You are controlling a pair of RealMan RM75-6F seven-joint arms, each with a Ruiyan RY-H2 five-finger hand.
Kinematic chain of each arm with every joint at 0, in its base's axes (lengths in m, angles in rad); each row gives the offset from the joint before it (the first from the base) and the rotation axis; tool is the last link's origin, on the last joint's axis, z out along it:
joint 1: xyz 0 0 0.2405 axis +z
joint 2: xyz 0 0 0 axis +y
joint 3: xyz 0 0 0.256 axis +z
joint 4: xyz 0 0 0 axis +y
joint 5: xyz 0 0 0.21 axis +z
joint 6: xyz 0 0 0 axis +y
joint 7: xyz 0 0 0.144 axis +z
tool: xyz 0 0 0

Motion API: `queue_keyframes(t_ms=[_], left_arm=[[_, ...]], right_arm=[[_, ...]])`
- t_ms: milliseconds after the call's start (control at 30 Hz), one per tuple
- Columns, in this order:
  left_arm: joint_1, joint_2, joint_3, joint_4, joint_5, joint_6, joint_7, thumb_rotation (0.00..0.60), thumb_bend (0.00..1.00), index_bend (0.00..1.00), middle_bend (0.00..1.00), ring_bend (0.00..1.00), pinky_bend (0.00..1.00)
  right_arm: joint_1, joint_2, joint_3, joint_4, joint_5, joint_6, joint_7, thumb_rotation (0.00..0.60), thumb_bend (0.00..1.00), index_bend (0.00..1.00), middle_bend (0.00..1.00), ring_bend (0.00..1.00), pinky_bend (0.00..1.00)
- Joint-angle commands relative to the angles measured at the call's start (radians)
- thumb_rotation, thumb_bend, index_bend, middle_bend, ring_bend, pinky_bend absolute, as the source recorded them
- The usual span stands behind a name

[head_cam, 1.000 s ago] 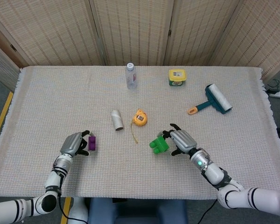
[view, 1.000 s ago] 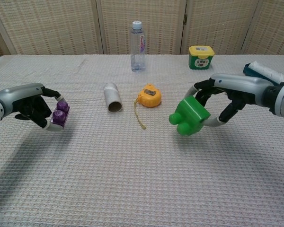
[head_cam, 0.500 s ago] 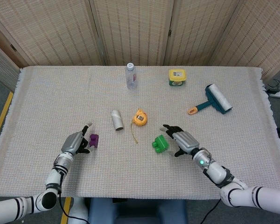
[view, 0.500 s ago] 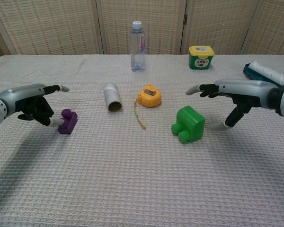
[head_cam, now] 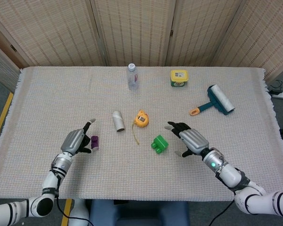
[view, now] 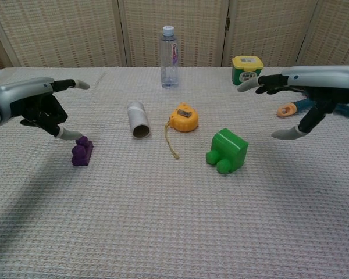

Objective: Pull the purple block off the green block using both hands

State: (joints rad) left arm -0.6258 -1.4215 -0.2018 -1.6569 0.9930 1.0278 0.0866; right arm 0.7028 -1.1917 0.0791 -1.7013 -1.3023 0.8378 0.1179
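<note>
The purple block (head_cam: 94, 141) (view: 82, 151) lies alone on the cloth at the left. Well apart from it, the green block (head_cam: 158, 144) (view: 227, 151) rests on the cloth right of centre. My left hand (head_cam: 76, 141) (view: 38, 106) hovers just above and left of the purple block, fingers spread, holding nothing. My right hand (head_cam: 192, 140) (view: 305, 93) is raised to the right of the green block, fingers apart and empty.
A yellow tape measure (head_cam: 141, 118) with its wrist cord out and a white cylinder (head_cam: 118, 121) lie mid-table. Further back stand a water bottle (head_cam: 132, 76) and a yellow-lidded tub (head_cam: 178, 77). A lint roller (head_cam: 216, 100) lies at the right.
Both hands let go of their blocks, which came down onto the cloth. The hands then opened, rose and drew away.
</note>
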Motion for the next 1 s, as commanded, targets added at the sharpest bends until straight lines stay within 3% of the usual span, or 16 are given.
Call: queue_keyframes(t_ms=[33, 100, 133, 200, 333, 400, 567, 733, 1000], left_arm=[[0.058, 0.079, 0.062, -0.034, 0.199, 0.15, 0.088, 0.6, 0.26, 0.07, 0.78, 0.62, 0.83], [0.09, 0.094, 0.094, -0.012, 0.276, 0.205, 0.084, 0.6, 0.26, 0.09, 0.56, 0.43, 0.67], [0.111, 0.101, 0.111, 0.008, 0.31, 0.236, 0.076, 0.6, 0.26, 0.09, 0.49, 0.38, 0.6], [0.145, 0.099, 0.131, 0.055, 0.362, 0.297, 0.064, 0.6, 0.26, 0.09, 0.33, 0.23, 0.36], [0.24, 0.062, 0.145, 0.195, 0.408, 0.46, 0.067, 0.6, 0.25, 0.09, 0.13, 0.03, 0.11], [0.282, 0.062, 0.154, 0.236, 0.397, 0.49, 0.039, 0.6, 0.25, 0.09, 0.09, 0.0, 0.03], [0.35, 0.109, 0.192, 0.263, 0.353, 0.466, 0.044, 0.6, 0.24, 0.04, 0.0, 0.0, 0.0], [0.377, 0.171, 0.22, 0.219, 0.352, 0.417, 0.021, 0.6, 0.24, 0.03, 0.0, 0.0, 0.0], [0.385, 0.214, 0.216, 0.15, 0.381, 0.405, 0.067, 0.6, 0.24, 0.02, 0.0, 0.0, 0.0]], right_arm=[[-0.076, 0.038, -0.031, -0.018, -0.006, 0.134, -0.194, 0.6, 0.37, 0.0, 0.0, 0.0, 0.0], [-0.133, 0.0, -0.037, 0.004, 0.017, 0.246, -0.295, 0.6, 0.37, 0.0, 0.0, 0.0, 0.0], [-0.165, -0.033, -0.04, 0.03, 0.021, 0.312, -0.345, 0.6, 0.37, 0.0, 0.0, 0.0, 0.0], [-0.209, -0.083, -0.043, 0.074, 0.02, 0.395, -0.394, 0.6, 0.37, 0.0, 0.0, 0.0, 0.0], [-0.285, -0.155, -0.065, 0.144, -0.006, 0.51, -0.443, 0.6, 0.37, 0.0, 0.0, 0.0, 0.0], [-0.319, -0.179, -0.075, 0.165, -0.02, 0.56, -0.473, 0.6, 0.37, 0.0, 0.0, 0.0, 0.0], [-0.383, -0.224, -0.089, 0.197, -0.032, 0.639, -0.561, 0.6, 0.37, 0.0, 0.0, 0.0, 0.0], [-0.394, -0.207, -0.087, 0.17, -0.044, 0.619, -0.552, 0.6, 0.37, 0.0, 0.0, 0.0, 0.0], [-0.397, -0.191, -0.084, 0.145, -0.064, 0.578, -0.558, 0.6, 0.37, 0.0, 0.0, 0.0, 0.0]])
